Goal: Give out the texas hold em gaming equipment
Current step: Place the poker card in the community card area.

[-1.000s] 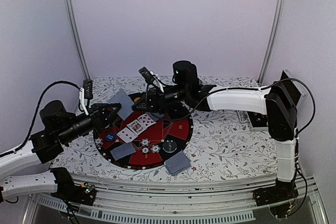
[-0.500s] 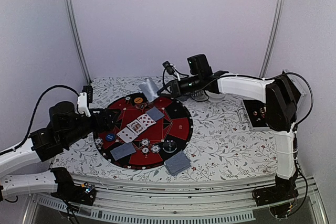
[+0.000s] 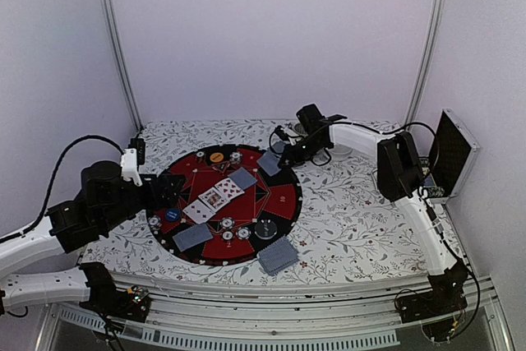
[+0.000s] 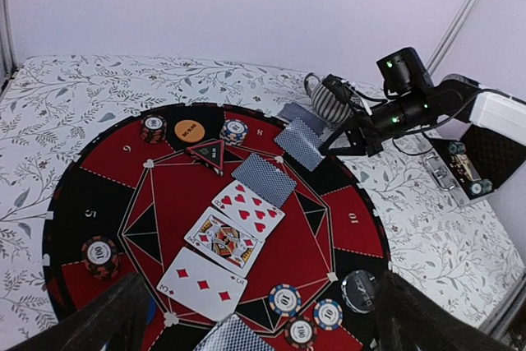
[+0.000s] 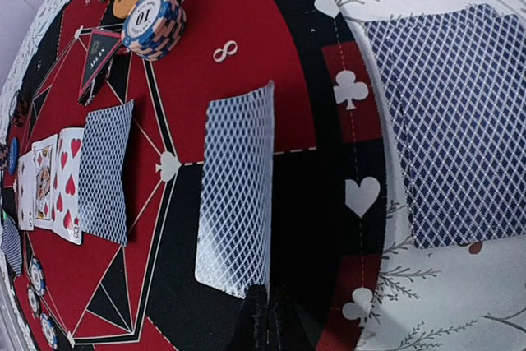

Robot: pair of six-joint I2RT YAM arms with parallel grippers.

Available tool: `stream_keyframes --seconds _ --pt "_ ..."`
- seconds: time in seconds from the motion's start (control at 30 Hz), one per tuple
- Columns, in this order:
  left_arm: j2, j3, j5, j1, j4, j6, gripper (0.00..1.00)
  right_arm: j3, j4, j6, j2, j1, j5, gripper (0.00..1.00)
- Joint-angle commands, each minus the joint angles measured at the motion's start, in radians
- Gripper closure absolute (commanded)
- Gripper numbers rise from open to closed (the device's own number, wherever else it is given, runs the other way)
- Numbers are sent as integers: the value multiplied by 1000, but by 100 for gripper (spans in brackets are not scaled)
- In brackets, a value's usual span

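Observation:
On the round red-and-black mat (image 3: 283, 200) lie three face-up cards (image 4: 238, 232) and a face-down card (image 4: 265, 178). My right gripper (image 5: 265, 318) is shut on the edge of another face-down card (image 5: 238, 195), held just above the mat's back right rim (image 3: 269, 162). One more face-down card (image 5: 460, 121) lies on the table just off that rim. Chip stacks (image 4: 234, 131) stand at the mat's far side and others (image 4: 284, 297) at its near side. My left gripper (image 3: 168, 189) hangs open at the mat's left edge, its fingers (image 4: 99, 318) spread wide with nothing between them.
A ribbed grey cup (image 4: 329, 103) stands behind the mat by the right arm. An open metal case (image 3: 450, 158) sits at the table's right edge. Two face-down cards (image 3: 194, 237) (image 3: 277, 256) lie at the mat's near rim, beside a clear dealer button (image 4: 359, 289).
The right gripper took a face-down card from the left gripper in the air and carried it right and down to the mat's back right rim. The left gripper opened and drew back to the left.

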Motion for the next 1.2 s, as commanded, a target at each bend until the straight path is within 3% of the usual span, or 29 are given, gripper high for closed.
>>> stream_keyframes --seconds 0.0,0.57,1.17 --pt "5 -4 -3 12 -6 14 2 68 -57 -47 49 1 -62 99" --pt "3 -7 0 13 3 22 2 112 52 52 122 37 -142 99" --pt "-17 -13 -2 12 -4 23 2 111 17 32 113 44 -67 99"
